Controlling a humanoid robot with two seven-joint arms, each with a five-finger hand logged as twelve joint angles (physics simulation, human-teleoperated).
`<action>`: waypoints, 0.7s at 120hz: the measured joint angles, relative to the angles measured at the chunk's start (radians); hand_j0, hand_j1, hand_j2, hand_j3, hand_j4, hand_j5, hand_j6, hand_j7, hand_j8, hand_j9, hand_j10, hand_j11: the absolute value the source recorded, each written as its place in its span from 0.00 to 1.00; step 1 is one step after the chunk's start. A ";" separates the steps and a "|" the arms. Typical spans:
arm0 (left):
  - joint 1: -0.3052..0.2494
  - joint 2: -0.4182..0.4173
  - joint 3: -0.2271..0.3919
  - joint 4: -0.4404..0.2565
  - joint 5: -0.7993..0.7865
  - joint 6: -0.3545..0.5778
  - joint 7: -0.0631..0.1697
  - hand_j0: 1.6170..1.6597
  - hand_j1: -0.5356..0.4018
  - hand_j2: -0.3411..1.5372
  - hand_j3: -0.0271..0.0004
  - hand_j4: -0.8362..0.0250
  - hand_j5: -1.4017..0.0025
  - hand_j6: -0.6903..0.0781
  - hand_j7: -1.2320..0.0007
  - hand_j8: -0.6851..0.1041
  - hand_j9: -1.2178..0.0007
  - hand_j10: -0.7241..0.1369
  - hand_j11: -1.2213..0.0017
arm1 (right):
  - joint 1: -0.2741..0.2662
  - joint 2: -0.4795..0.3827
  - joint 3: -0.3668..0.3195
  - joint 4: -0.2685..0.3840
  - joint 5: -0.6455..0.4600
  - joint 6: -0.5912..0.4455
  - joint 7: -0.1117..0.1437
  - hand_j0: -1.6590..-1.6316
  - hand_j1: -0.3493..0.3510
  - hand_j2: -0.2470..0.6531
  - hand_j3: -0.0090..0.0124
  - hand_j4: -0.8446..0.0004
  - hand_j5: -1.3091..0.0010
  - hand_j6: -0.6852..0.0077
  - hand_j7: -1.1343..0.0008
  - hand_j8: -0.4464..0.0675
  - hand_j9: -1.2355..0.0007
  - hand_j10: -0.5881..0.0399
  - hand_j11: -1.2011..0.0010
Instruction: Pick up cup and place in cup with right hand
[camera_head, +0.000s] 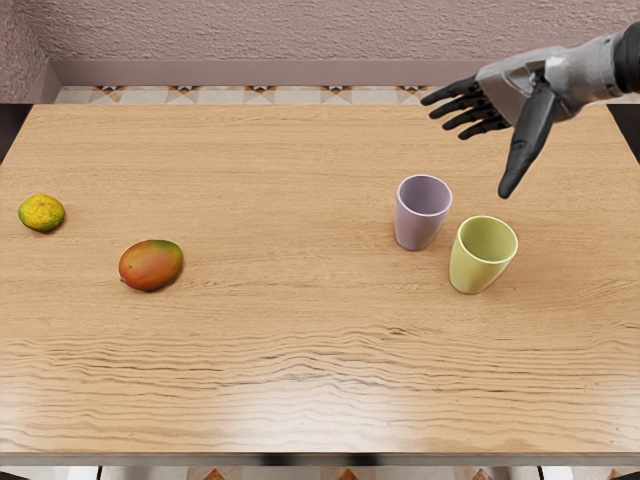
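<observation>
A: Where is the right hand?
B: At the upper right, over the far part of the wooden table. Its arm comes in from the right edge. The palm is pale grey, the fingers black.

A: Is it closed?
B: No, it is wide. Four fingers, slightly fanned, point left, and the thumb, well apart from them, points down toward the near side. The grasp is free.

A: And the cups?
B: Two, both upright on the table, mouths up. The purple cup is nearer the viewer than the hand and to the left of its thumb. The green cup is closer still to the viewer, just past the thumb's tip as seen from here. I cannot tell how high the thumb is above it.

A: How do the cups sit together?
B: Near each other but apart, green to the right of purple, neither inside the other.

A: Anything else?
B: Well to the left of the hand lies a red-and-green mango. Farther left, near the table's edge, is a bumpy yellow-green fruit. Beyond the table are a tiled floor and a pinkish wall.
</observation>
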 joint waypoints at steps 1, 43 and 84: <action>0.000 0.000 0.000 0.000 0.000 0.000 0.000 0.96 0.94 0.18 0.98 0.97 0.99 0.89 1.00 0.86 1.00 0.84 0.99 | 0.000 0.001 0.000 0.000 0.000 0.000 0.000 0.04 0.04 0.27 0.42 0.97 0.98 0.95 0.97 0.82 0.97 0.90 0.97; 0.000 0.000 0.000 0.000 0.000 0.000 0.000 0.96 0.94 0.18 0.98 0.97 0.99 0.89 1.00 0.86 1.00 0.84 0.99 | 0.001 0.233 -0.062 -0.102 -0.214 -0.255 0.000 0.04 0.04 0.27 0.42 0.97 0.98 0.95 0.97 0.82 0.97 0.90 0.97; 0.000 0.000 0.000 0.000 0.000 0.000 0.000 0.96 0.94 0.18 0.99 0.97 0.99 0.89 1.00 0.86 1.00 0.84 0.99 | -0.001 0.302 -0.224 0.014 -0.315 -0.601 0.000 0.04 0.04 0.27 0.42 0.97 0.98 0.95 0.97 0.82 0.98 0.90 0.98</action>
